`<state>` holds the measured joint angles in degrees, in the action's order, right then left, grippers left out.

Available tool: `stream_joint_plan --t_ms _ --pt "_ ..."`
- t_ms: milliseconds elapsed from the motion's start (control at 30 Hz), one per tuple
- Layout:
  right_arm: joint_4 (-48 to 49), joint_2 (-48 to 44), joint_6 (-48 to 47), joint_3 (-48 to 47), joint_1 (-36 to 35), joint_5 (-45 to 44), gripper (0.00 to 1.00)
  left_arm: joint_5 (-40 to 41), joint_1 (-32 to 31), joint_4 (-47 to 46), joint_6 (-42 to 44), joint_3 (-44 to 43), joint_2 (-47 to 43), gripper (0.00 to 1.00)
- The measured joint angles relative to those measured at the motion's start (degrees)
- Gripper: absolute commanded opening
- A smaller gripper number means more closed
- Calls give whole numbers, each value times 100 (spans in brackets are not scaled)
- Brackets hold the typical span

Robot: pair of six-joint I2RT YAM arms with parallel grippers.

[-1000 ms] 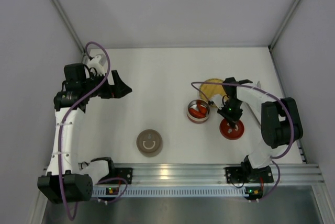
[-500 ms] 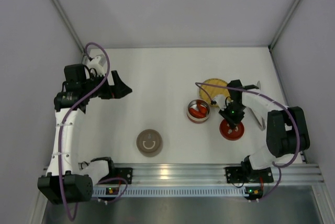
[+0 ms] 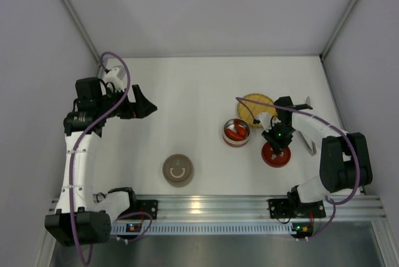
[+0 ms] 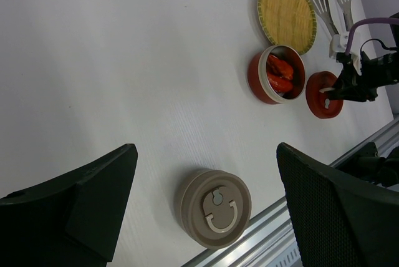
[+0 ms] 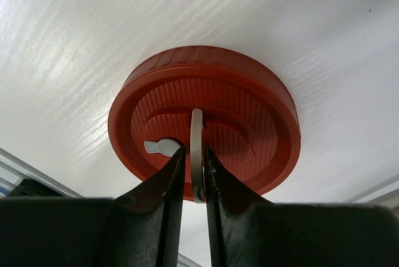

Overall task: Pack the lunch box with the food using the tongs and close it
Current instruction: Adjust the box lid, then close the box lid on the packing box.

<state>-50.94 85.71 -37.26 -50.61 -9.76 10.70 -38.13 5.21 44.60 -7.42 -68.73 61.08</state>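
Mounting rail [image 3: 212, 208]: runs along the bottom edge of the top view, with both arm bases bolted to it.
Tan tin [image 3: 177, 169]: closed and low in the frame left of centre, alone on the white table [image 3: 199, 86]. In the left wrist view it sits at bottom centre [image 4: 213, 206] with a flat ring handle on its lid.
Red lid [image 3: 276, 156]: lies flat on the table at lower right, just right of the open tin and not touching it.
Right gripper [image 3: 278, 137]: directly over the red lid, pointing down at it.
Right fingers [image 5: 168, 186]: nearly together, one on each side of the metal ring [image 5: 196, 148] that stands upright in the middle of the lid [image 5: 249, 130]. Only slivers of space show around the ring, and I cannot tell whether they pinch it.
Open red tin [image 3: 236, 133]: right of centre, upright and uncovered.
Red food pieces [image 4: 279, 73]: a few elongated pieces lying inside the open tin.
Left gripper [image 3: 148, 103]: at mid-height on the left, well apart from every tin.
Left fingers [image 4: 93, 198]: spread wide with nothing between them, only bare table.
Yellow woven plate [image 3: 255, 105]: just beyond the open tin, partly covered by the right arm.
Tongs [image 4: 330, 5]: on the table just beside the plate, at the upper right of the left wrist view, their two slotted heads side by side.
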Motion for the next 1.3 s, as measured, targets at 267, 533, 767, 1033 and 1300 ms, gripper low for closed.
stream_joint_plan --t_ms 267,533,767,1033,1300 --pt "116 -227 -4 138 177 199 0 2 0 -57 -57 83 -31 98" --pt "-1038 -599 -789 -1788 181 481 0 -581 0 -81 15 140 -57 98" --pt "-1943 50 -1681 -4035 13 590 0 -1259 2 -81 138 -11 249 98" --pt "-2286 1032 -2048 -4214 -1123 520 0 -1303 164 -103 146 -177 321 98" --pt "-2389 1582 -2461 -4472 -2059 553 0 -1300 354 -105 153 -177 317 98"
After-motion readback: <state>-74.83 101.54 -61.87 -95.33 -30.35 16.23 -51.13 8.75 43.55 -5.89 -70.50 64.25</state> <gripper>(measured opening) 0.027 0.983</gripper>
